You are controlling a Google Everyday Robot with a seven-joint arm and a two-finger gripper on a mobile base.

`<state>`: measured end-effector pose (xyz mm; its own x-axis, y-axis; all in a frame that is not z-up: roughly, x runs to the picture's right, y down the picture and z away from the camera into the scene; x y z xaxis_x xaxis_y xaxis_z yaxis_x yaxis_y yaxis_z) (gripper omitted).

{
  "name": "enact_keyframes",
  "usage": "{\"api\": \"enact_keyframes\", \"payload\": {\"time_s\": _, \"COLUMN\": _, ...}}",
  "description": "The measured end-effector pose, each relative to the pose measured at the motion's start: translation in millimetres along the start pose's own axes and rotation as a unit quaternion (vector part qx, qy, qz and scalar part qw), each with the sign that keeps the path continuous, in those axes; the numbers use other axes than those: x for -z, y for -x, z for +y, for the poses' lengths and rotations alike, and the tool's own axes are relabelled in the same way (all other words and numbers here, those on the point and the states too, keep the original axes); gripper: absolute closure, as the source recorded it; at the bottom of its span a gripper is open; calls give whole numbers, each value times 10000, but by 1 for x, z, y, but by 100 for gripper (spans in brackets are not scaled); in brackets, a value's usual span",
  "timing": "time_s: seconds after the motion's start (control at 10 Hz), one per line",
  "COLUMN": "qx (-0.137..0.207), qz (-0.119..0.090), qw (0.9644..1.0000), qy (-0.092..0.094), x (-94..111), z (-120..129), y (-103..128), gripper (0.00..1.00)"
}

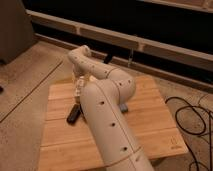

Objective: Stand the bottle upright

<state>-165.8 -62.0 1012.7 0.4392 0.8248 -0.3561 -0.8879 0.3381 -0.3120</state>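
Observation:
My white arm (107,115) rises from the bottom centre, bends at the elbow and reaches back left over the wooden table (150,125). The gripper (78,84) hangs down from the wrist near the table's back left part. A small pale cream shape, which looks like the bottle (78,93), sits right under the gripper, close to the table top. I cannot tell whether it is held or how it is tilted.
A black oblong bar (74,114) lies on the table just left of my arm. A dark object (123,107) shows partly behind the arm on the right. Black cables (192,117) lie on the floor to the right. A dark ledge (150,45) runs behind the table.

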Motion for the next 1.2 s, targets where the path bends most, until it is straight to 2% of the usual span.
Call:
{"api": "enact_keyframes", "payload": {"time_s": 0.6, "qx": -97, "qz": 139, "qw": 9997, "qy": 195, "x": -26, "z": 6, "y": 1, "gripper": 35}}
{"api": "enact_keyframes", "payload": {"time_s": 0.9, "qx": -147, "qz": 173, "qw": 9994, "qy": 263, "x": -33, "z": 6, "y": 1, "gripper": 35}}
{"api": "enact_keyframes", "payload": {"time_s": 1.0, "qx": -165, "qz": 180, "qw": 9994, "qy": 261, "x": -34, "z": 4, "y": 1, "gripper": 37}}
{"api": "enact_keyframes", "payload": {"time_s": 1.2, "qx": -211, "qz": 163, "qw": 9994, "qy": 240, "x": -32, "z": 3, "y": 3, "gripper": 57}}
